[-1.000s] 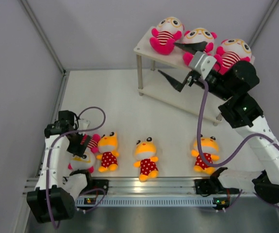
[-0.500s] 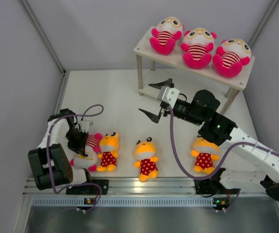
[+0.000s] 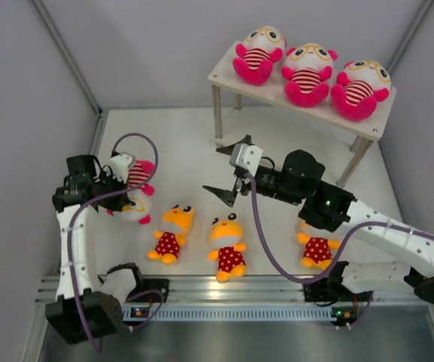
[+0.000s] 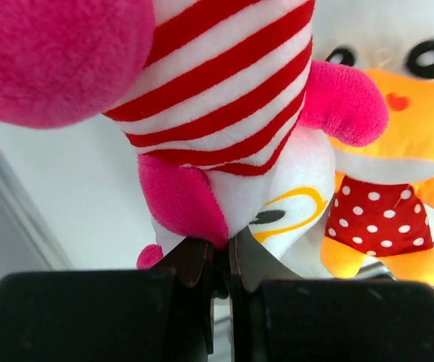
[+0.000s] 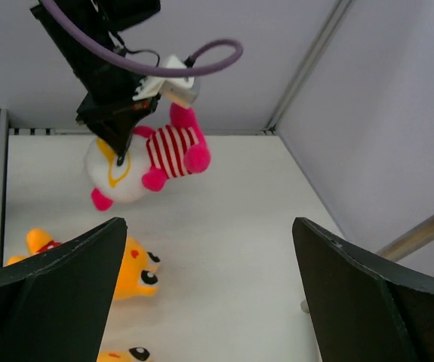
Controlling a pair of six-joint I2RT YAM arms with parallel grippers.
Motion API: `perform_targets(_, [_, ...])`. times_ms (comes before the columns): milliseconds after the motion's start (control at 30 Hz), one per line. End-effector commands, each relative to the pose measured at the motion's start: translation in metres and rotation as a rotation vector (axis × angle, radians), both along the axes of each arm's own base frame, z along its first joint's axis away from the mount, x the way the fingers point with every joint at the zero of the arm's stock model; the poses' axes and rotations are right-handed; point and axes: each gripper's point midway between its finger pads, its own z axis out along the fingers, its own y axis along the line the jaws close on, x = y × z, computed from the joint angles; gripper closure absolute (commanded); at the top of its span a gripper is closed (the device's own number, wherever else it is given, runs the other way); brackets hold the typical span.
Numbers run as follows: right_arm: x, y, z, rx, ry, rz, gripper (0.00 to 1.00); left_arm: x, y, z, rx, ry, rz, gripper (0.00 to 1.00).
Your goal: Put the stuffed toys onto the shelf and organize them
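Note:
My left gripper (image 3: 121, 187) is shut on a pink stuffed toy (image 3: 136, 193) in a striped shirt, and the toy hangs head-down above the table's left side. The left wrist view shows the fingertips (image 4: 201, 260) pinching the pink plush (image 4: 224, 98) near its head. Three pink toys (image 3: 307, 72) sit in a row on the shelf's (image 3: 220, 74) top board. On the table near the front lie three yellow toys (image 3: 167, 234), (image 3: 228, 245), (image 3: 318, 243), the last partly hidden by my right arm. Over the table's middle, my right gripper (image 3: 227, 170) stands open and empty.
The shelf's lower board (image 3: 277, 145) holds nothing. Grey walls close in the left, back and right. A metal rail (image 3: 232, 286) runs along the front edge. In the right wrist view, the held pink toy (image 5: 149, 154) hangs above a yellow toy (image 5: 130, 275).
The left gripper closed on the pink toy and lifted it off the table, away from the yellow toy. The right arm swung from the shelf out over the table's middle.

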Motion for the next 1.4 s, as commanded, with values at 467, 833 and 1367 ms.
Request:
perform_targets(467, [-0.042,0.015,0.017,-0.222,0.063,0.481,0.14,-0.088,-0.105,0.081,-0.052,-0.456,-0.924,1.0])
perform_targets(833, [0.002,0.098,0.002,-0.247,0.147,0.538,0.21,-0.093,-0.11,0.076,-0.078,-0.429,-0.947,1.0])
perform_targets(1367, [-0.019,0.095,-0.022,-0.35,0.254,0.692,0.26,-0.095,-0.106,0.063,-0.065,-0.382,-0.943,1.0])
